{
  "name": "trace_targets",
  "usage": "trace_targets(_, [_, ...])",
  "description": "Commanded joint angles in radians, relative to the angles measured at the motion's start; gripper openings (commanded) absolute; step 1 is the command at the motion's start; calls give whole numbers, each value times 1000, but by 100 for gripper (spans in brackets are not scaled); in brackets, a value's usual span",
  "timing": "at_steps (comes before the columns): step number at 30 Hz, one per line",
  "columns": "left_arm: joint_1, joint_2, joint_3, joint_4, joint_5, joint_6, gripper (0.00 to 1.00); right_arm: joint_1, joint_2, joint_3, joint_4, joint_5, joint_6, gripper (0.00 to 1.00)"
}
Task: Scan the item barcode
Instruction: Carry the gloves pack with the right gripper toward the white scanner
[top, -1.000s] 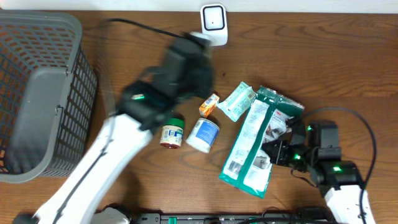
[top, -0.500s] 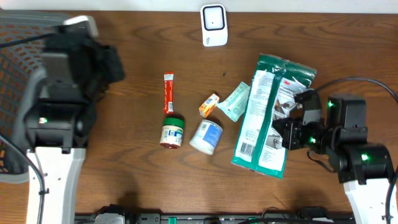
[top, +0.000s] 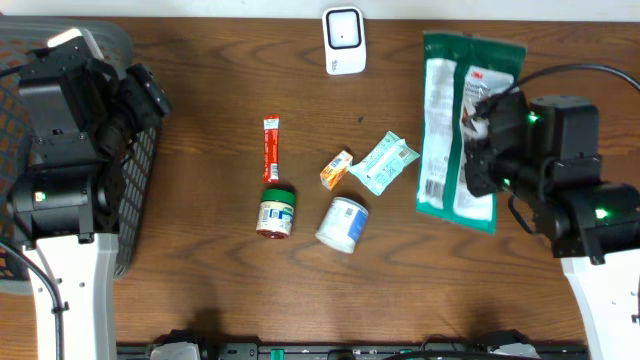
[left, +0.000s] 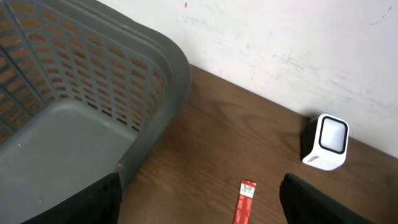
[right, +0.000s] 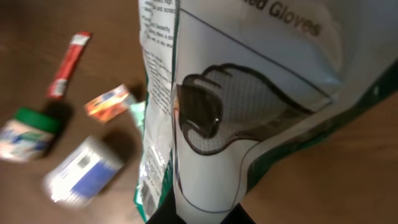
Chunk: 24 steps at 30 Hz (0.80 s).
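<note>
Light, floppy, likely slippery, the glove bag (top: 450, 110) is pinched at its edge by the closed right end effector (right: 205, 214); the left end effector (left: 199, 204) gapes empty.

the glove packet (top: 455, 110) is a green bag with a white printed panel and a grey glove picture. it runs front to back at the far right of the desk (top: 230, 120), pinched by the right gripper (right: 205, 214). the white scanner (top: 343, 40) stands at back centre, well apart to its left.
</note>
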Motion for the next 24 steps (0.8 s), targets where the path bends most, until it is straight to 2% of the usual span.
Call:
trace_targets(1, [3, -5, 8, -3, -9, -1, 81, 81, 20, 32, 38, 214, -123, 1])
trace_targets(7, [3, -5, 8, -3, -9, -1, 81, 304, 79, 32, 172, 454, -381, 1])
trace_targets(11, [3, -5, 8, -3, -9, -1, 81, 450, 161, 32, 193, 621, -537, 1])
trace_targets(16, [3, -5, 8, -3, -9, -1, 81, 591, 292, 32, 209, 1000, -550, 1])
trace_targets(20, [3, -5, 8, -3, -9, -1, 82, 653, 376, 32, 259, 1075, -566, 1])
trace_targets(24, [3, -5, 8, -3, -9, -1, 82, 698, 448, 32, 385, 1110, -616, 1])
